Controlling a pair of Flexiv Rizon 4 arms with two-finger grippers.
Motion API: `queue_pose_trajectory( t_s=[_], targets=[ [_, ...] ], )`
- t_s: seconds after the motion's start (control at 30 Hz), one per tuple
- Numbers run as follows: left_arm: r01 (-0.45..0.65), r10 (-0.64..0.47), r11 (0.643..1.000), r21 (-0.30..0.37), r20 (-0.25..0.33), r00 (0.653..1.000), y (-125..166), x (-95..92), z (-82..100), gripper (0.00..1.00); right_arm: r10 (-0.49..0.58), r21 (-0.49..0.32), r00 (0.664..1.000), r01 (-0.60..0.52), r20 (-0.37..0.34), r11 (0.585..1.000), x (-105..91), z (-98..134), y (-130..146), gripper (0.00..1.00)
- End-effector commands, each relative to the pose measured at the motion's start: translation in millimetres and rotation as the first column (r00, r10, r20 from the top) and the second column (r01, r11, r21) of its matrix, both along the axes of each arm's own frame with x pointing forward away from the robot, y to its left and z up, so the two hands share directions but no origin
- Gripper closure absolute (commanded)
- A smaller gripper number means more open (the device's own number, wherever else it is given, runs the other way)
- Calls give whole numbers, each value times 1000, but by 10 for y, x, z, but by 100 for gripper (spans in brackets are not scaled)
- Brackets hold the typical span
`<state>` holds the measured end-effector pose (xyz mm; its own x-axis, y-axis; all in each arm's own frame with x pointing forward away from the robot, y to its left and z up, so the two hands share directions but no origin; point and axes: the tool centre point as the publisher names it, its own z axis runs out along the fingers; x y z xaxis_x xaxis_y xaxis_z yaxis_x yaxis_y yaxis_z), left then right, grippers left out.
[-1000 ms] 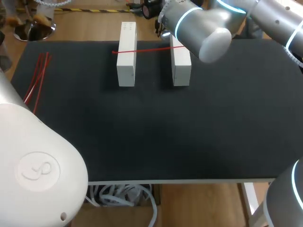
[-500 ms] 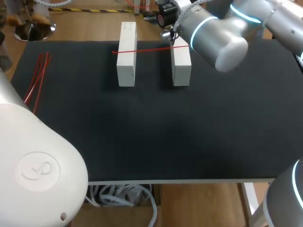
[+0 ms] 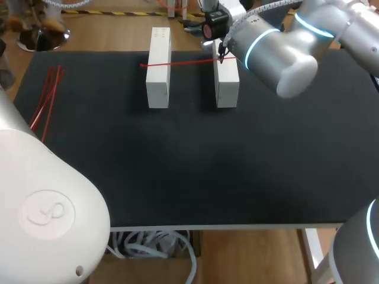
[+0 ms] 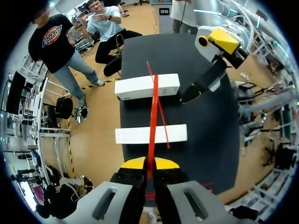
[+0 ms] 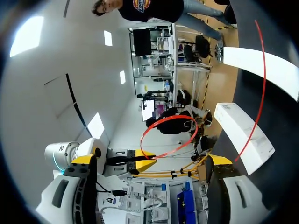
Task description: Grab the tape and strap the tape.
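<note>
Setup: black-matted table (image 3: 189,165) with two white rectangular blocks side by side, the left block (image 3: 158,77) and the right block (image 3: 227,83). A thin red plastic strap (image 3: 183,62) lies across the tops of both and bridges the gap. One end pokes just past the left block.

The right gripper (image 3: 220,54) sits over the right block at the strap's other end. Its wrist view shows the fingers spread wide with nothing between them. Can't tell if a tip touches the strap.

The left gripper (image 4: 150,164) is held high up, close to the left block, out of the head view. Its fingers are pinched tight on a second red strap (image 4: 153,116). In the right wrist view that one curls into a loop off the fingertips. A bundle of spare red straps (image 3: 47,97) lies near the mat's left edge.

Handling, my read:
- Very light, thin and springy. It bends easily, holds a curve, and shifts if nudged.
- Probably slick, so a shallow pinch could slip.
- Best hold is near an end, flat faces against the pads. Take it on the free stretch between the blocks or at the overhang, where fingers can get under it.

Writing: small faint marks at the far end of the left block's top, too small to read. Nothing legible on the straps.
</note>
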<state>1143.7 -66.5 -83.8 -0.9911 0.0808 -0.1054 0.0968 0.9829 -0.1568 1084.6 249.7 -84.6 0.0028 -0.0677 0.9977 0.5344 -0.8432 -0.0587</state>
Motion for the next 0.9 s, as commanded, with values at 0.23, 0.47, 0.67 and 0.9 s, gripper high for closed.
queue_pose_trajectory(
  t_s=[0.23, 0.47, 0.67, 0.9],
  targets=[
    [0, 0, 1000, 2, -1, 1000, -1, -5, 7, 100, 3, 4, 1000, -3, 8, 1000, 26, -23, -1, 0],
    [-38, 38, 999, 3, -11, 999, 73, 13, -32, 100, 3, 4, 1000, -3, 8, 1000, 26, -23, -1, 0],
    [-149, 149, 989, 24, 0, 989, 371, 52, -132, 100, 3, 4, 1000, -3, 8, 1000, 26, -23, -1, 0],
    [-223, 220, 971, 88, 42, 975, 778, 82, -323, 100, 3, 4, 1000, -3, 8, 1000, 26, -23, -1, 0]
  ],
)
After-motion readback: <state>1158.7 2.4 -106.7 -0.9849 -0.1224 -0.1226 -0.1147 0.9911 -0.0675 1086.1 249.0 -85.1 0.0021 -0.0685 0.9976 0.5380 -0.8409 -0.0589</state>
